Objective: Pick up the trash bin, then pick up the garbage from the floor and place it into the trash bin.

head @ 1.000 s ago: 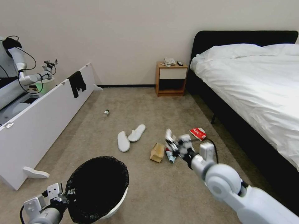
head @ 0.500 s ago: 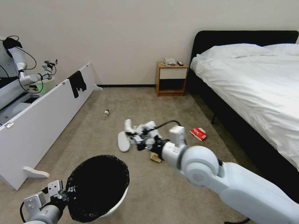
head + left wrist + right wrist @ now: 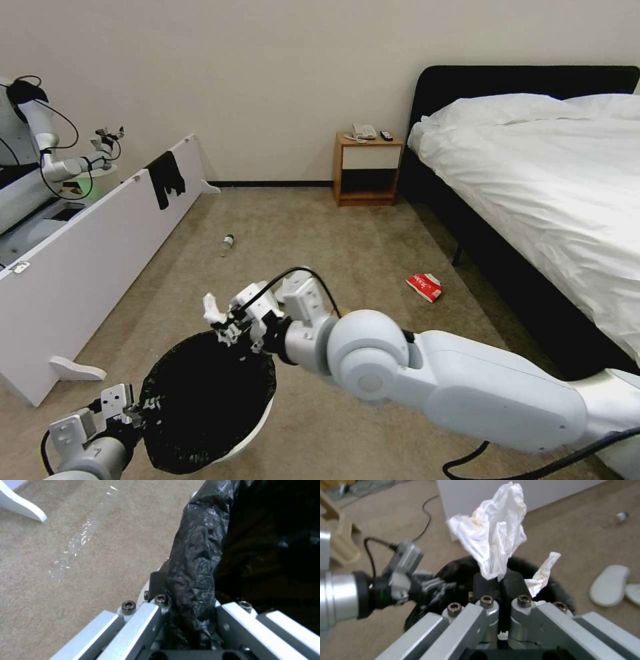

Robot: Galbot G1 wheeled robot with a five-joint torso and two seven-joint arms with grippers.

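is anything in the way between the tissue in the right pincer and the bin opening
Nothing visible. The right pincer is shut on the tissue at the far rim of the bin, whose black-lined mouth lies open beneath. The left pincer grips the near rim, off to the side of the drop.

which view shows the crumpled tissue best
The right wrist view: the crumpled tissue stands large, pinched in the right gripper. The head view has it small above the trash bin; the left wrist view lacks it.
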